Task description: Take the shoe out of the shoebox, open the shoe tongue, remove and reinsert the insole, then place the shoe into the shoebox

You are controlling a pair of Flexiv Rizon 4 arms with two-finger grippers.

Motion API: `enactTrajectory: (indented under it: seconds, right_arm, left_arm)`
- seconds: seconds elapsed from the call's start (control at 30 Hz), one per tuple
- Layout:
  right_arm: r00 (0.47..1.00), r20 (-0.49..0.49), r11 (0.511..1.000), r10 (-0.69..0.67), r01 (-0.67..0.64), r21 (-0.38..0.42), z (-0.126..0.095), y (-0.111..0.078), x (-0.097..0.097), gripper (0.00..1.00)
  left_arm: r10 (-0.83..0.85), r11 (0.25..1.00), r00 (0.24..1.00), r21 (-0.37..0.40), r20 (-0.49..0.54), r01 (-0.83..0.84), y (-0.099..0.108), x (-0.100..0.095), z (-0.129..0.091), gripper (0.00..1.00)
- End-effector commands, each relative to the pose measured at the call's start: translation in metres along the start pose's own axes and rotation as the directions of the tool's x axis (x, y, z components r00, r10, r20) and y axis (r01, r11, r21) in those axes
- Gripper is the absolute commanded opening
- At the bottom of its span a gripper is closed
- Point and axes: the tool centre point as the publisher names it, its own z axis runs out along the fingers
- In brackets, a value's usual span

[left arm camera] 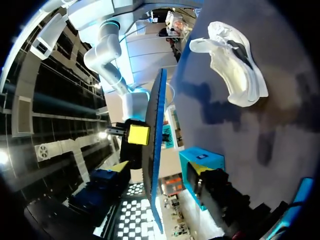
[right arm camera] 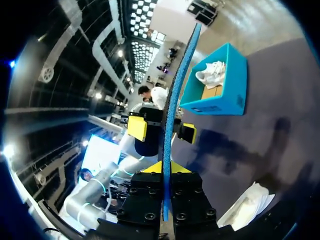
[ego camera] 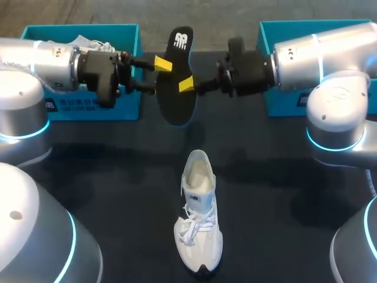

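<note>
Holding the black, blue-backed foam insole in the air at twelve o'clock of the white lace-up sneaker, with right gripper clamped on it and left gripper open, probably to regrip and aim it at the sneaker's opened mouth.

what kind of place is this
Probably a robot test bench: silver right arm holds one black foam insole over a dark table, with a white lace-up sneaker and teal cardboard shoeboxes.
</note>
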Motion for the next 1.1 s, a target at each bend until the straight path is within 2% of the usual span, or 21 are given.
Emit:
enactTrajectory:
  seconds: [0.03,0.27,0.33,0.37,1.1]
  right_arm:
    - [0.998,-0.005,0.998,-0.056,0.056,-0.013,-0.007,-0.006,-0.005,0.0]
    - [0.983,0.004,0.982,-0.186,0.186,-0.018,-0.012,-0.009,-0.012,0.0]
    - [0.976,-0.007,0.976,-0.218,0.218,0.012,-0.012,-0.011,-0.014,0.0]
    - [0.975,-0.016,0.973,-0.222,0.223,0.053,-0.011,-0.012,-0.016,0.0]
    - [0.973,-0.019,0.971,-0.23,0.231,0.056,-0.012,-0.015,-0.019,0.0]
  left_arm:
    - [-0.025,0.999,0.998,0.036,-0.051,0.027,-0.012,-0.003,-0.025,1.0]
    - [-0.129,0.988,0.974,0.059,-0.184,0.142,-0.028,0.009,-0.049,1.0]
    - [-0.187,0.976,0.958,0.073,-0.216,0.207,-0.031,0.012,-0.053,1.0]
    - [-0.197,0.971,0.947,0.083,-0.254,0.224,-0.034,0.014,-0.055,1.0]
    - [-0.197,0.971,0.947,0.083,-0.254,0.224,-0.034,0.014,-0.055,1.0]
